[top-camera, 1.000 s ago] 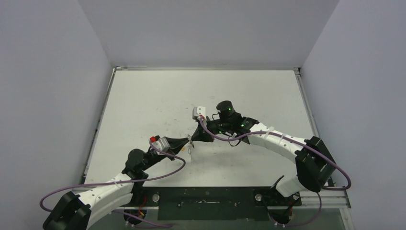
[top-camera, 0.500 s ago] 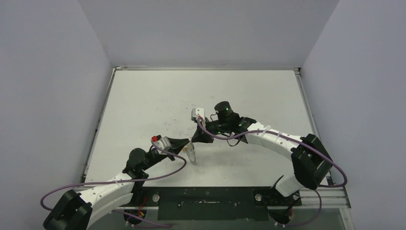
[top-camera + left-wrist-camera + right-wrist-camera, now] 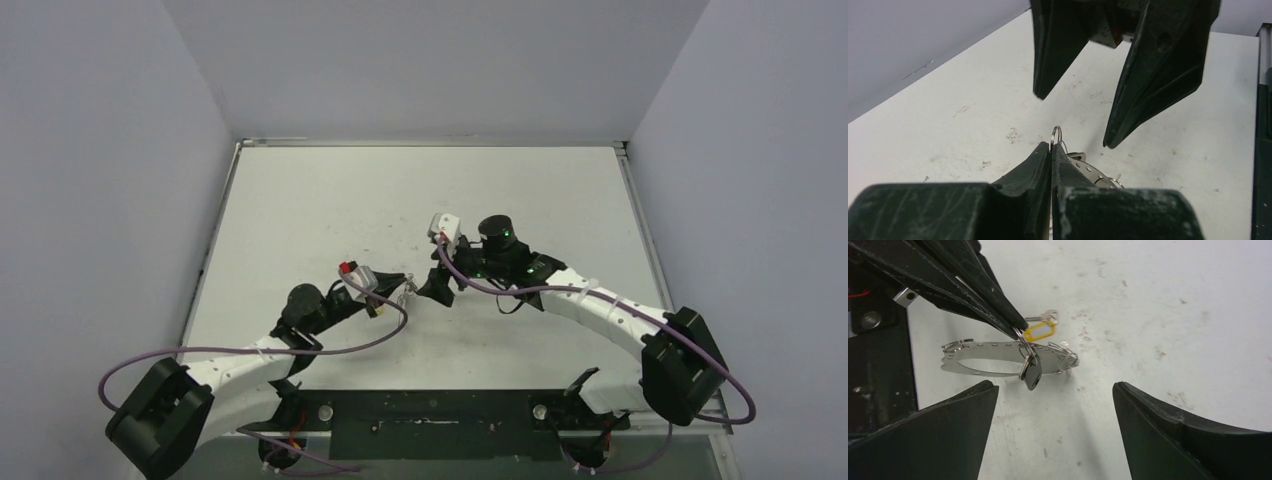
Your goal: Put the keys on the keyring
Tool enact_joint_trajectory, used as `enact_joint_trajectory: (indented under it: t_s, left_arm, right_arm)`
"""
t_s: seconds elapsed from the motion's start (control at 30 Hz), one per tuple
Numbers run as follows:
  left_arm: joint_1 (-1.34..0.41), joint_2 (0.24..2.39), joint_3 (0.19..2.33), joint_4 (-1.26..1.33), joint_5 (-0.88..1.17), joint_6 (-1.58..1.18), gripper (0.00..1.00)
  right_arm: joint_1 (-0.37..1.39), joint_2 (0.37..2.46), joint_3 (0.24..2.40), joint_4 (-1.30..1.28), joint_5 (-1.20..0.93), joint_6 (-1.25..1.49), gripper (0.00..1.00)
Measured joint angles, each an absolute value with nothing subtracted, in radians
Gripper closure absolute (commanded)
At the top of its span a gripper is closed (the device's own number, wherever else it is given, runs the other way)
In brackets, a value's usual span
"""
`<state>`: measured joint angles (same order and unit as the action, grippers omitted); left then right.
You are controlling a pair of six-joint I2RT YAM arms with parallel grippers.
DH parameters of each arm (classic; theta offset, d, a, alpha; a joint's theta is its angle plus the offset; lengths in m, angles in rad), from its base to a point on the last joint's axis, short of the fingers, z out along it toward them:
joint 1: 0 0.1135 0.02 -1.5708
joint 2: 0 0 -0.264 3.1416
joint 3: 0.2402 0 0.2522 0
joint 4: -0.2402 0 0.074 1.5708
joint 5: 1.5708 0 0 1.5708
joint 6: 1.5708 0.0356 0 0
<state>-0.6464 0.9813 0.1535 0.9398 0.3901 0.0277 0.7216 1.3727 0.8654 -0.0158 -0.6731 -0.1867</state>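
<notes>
The keyring (image 3: 979,360) is a flat silvery oval band with holes and small rings along its edge. My left gripper (image 3: 1051,149) is shut on one small ring (image 3: 1057,134) at its rim and holds it well above the table. A black-headed key (image 3: 1032,375) hangs from that ring. Behind the band lies a key with a yellow tag (image 3: 1040,330). My right gripper (image 3: 1054,385) faces the keyring with its jaws wide open and nothing between them. In the top view, the left gripper (image 3: 398,287) and right gripper (image 3: 431,289) nearly meet tip to tip over the keyring (image 3: 408,294).
The white table (image 3: 330,200) carries small scuff marks. Purple cables (image 3: 330,345) loop from both arms near the front edge. A black mounting rail (image 3: 430,410) runs along the near side.
My right gripper has opened wide, let go and drawn back to the right. The left arm has shifted up and right, still holding the small ring.
</notes>
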Motion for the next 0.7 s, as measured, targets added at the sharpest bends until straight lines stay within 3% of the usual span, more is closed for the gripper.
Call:
enact_joint_trajectory:
  t_s: [0.07, 0.57, 0.6, 0.7]
  left_arm:
    - [-0.646, 1.052, 0.2, 0.939, 0.378, 0.042, 1.0]
    - [-0.659, 1.704, 0.533, 1.127, 0.363, 0.068, 0.98]
    - [-0.659, 1.739, 0.552, 1.143, 0.363, 0.062, 0.88]
    - [-0.659, 1.819, 0.587, 1.221, 0.364, 0.049, 0.41]
  right_arm:
    - [0.698, 1.322, 0.831, 0.006, -0.615, -0.159, 0.0]
    - [0.455, 1.11, 0.704, 0.004, -0.202, 0.147, 0.0]
    - [0.441, 1.107, 0.704, -0.016, -0.166, 0.178, 0.0]
    - [0.394, 1.107, 0.704, -0.078, -0.102, 0.245, 0.0]
